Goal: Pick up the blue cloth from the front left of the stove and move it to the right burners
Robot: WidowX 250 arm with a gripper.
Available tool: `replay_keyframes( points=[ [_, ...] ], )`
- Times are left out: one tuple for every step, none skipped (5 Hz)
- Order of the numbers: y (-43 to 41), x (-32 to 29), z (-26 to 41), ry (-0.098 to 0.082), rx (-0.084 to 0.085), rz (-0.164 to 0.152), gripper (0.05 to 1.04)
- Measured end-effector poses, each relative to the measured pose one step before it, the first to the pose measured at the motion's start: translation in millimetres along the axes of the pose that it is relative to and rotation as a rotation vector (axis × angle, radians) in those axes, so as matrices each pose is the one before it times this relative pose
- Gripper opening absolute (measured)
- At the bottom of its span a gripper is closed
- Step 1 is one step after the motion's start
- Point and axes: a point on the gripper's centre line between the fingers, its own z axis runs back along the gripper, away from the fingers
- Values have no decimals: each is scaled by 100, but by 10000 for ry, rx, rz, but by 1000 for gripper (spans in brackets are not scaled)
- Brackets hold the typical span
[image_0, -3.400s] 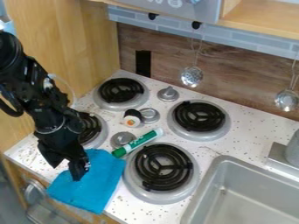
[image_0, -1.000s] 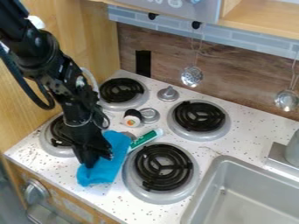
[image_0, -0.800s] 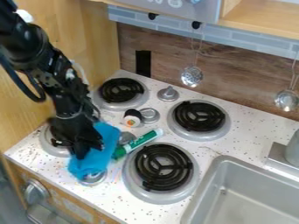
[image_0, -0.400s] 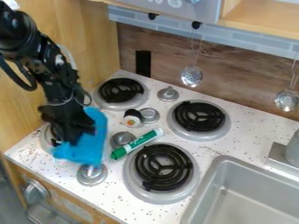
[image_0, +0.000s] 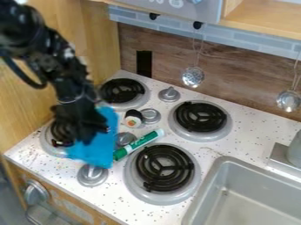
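- White and speckled, the countertop (image_0: 253, 136) spreads out below you, with a grey rectangular sink (image_0: 258, 195) set into its right side.
- Your black two-finger gripper (image_0: 88, 136) is over the countertop's left part, its pincer clamped on a bright blue cloth (image_0: 103, 151). The cloth hangs below and beside it, between the burner by the left corner and the green marker.
- Four black coil burners (image_0: 167, 160) in round silvery pans sit on the countertop, and you have one partly hidden behind the gripper, near the left corner.
- Two metal ladles (image_0: 192, 76) hang above the back edge.
- The green and white marker (image_0: 139, 144) lies slantwise beside the burner nearest the front edge.
- Four silvery round knobs (image_0: 92, 175) run from near the front edge toward the back edge.
- A small black-and-white sushi roll (image_0: 133, 120) rests beside one knob.
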Motion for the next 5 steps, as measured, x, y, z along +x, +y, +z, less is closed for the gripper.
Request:
replay_keyframes(
  points=[
    [-3579, 1300, 551, -125, -470, -695, 95],
    [-3209, 960, -640, 122, -327, -614, 95],
    [-3043, 1134, -1138, 187, -277, -530, 95],
    [-1971, 1223, -1672, 252, -118, -221, 95],
    [-931, 1463, -1571, 189, -90, -30, 95]
  ],
)
